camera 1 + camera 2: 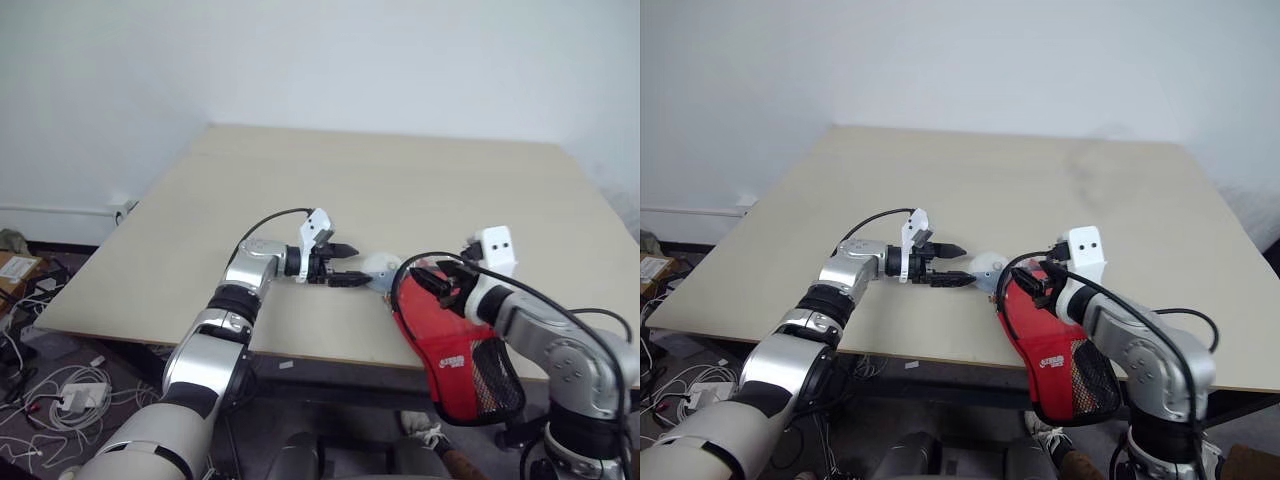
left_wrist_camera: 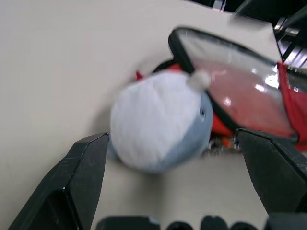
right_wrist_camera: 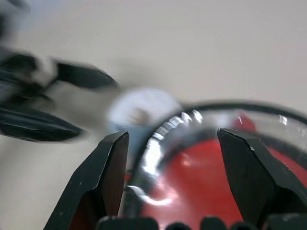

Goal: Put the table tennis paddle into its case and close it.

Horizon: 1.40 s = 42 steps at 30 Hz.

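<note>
Case (image 1: 455, 345): red and black, overhanging the table (image 1: 400, 190) edge, beneath the right gripper (image 1: 1032, 283), fingers apart. Left gripper (image 1: 342, 265): spread wide beside a white pom-pom (image 1: 986, 272). Paddle: cannot be told. Risk: unheld case may slide off.

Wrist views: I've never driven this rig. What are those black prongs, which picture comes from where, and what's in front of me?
The prongs are each gripper's fingers, filmed from that wrist. The two wide pictures come from the head, looking down over both arms. On the table lies a red-and-black case, its mesh end hanging over the near edge, a round white-and-grey thing by its other end. The left gripper is open, facing that thing. The right gripper has its fingers apart astride the case's rim; nothing is clearly held.
</note>
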### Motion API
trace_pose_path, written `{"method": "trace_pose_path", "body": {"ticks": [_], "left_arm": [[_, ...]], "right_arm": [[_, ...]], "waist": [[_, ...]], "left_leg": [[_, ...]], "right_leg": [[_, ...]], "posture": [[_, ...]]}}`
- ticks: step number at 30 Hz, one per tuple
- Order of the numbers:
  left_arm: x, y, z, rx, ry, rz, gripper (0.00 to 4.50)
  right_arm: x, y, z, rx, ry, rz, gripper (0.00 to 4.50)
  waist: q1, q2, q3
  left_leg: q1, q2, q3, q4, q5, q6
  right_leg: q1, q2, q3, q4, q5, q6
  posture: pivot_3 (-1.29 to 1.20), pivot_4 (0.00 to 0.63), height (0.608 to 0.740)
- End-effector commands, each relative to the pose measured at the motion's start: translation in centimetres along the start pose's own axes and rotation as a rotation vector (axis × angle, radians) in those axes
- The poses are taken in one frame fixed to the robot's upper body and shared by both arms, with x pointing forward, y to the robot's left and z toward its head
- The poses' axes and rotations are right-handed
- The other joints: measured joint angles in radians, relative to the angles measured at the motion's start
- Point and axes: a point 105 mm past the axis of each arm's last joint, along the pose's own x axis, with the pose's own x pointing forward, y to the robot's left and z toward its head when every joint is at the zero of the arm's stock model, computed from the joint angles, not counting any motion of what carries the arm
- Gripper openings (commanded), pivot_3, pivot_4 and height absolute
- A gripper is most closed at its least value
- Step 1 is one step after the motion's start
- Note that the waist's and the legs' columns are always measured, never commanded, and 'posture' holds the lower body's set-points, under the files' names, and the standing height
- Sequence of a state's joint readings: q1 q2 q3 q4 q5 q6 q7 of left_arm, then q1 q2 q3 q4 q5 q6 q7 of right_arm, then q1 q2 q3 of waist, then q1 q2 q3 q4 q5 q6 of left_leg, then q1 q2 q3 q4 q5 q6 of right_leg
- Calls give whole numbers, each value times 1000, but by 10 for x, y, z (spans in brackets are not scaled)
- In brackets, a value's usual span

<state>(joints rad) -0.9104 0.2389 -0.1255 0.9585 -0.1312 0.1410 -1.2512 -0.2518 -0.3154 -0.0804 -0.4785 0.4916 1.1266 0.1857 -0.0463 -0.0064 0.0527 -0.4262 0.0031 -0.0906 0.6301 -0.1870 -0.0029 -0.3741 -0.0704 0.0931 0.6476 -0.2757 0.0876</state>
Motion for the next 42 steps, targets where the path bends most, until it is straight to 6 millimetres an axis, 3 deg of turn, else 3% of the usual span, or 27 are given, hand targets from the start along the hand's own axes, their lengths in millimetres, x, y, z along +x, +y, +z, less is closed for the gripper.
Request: {"method": "trace_pose_path", "body": {"ticks": [1, 16, 18, 24, 31, 37, 42], "left_arm": [[-2, 3, 17, 38, -51, 13, 4500], [0, 15, 38, 47, -85, 75, 4500], [3, 17, 41, -1, -99, 82, 4500], [27, 2, 17, -178, 18, -4, 4500], [46, -2, -8, -263, 80, 48, 4500], [59, -5, 0, -270, 33, 58, 4500], [62, -3, 4, -273, 17, 88, 2942]], "right_arm": [[8, -1, 8, -53, -30, -26, 3191], [30, -38, -52, -125, 155, -207, 3191], [30, -42, -53, -119, 155, -229, 3191], [29, -48, -46, -126, 136, -261, 3191], [28, -50, -41, -121, 114, -281, 3191], [26, -51, -44, -117, 126, -293, 3191], [24, -39, -60, -103, 209, -214, 3236]], "waist": [[0, 0, 0], [0, -1, 0], [0, -1, -1], [0, -1, -1], [1, -1, -1], [2, -2, -1], [3, -2, -1]], "left_leg": [[0, 0, 0, 0, 0, 0], [1, 0, -1, 1, 1, -1], [2, 0, -1, 1, 1, -1], [2, -1, -1, 2, 1, -1], [3, -1, -1, 2, 1, -1], [3, -1, -1, 3, 1, -1], [3, -2, -1, 3, 1, -1]], "right_leg": [[0, 0, 0, 0, 0, 0], [1, 0, 0, 1, 0, 0], [2, 0, 0, 2, 0, 0], [2, 0, 0, 3, -3, 4], [2, 0, 0, 7, -3, 4], [2, 0, 0, 7, -3, 4], [2, 0, 0, 7, -3, 5]], "posture": [[0, 0, 740], [0, 0, 740], [0, 0, 740], [0, 0, 740], [0, 0, 740], [0, 0, 740], [0, 0, 740]]}}
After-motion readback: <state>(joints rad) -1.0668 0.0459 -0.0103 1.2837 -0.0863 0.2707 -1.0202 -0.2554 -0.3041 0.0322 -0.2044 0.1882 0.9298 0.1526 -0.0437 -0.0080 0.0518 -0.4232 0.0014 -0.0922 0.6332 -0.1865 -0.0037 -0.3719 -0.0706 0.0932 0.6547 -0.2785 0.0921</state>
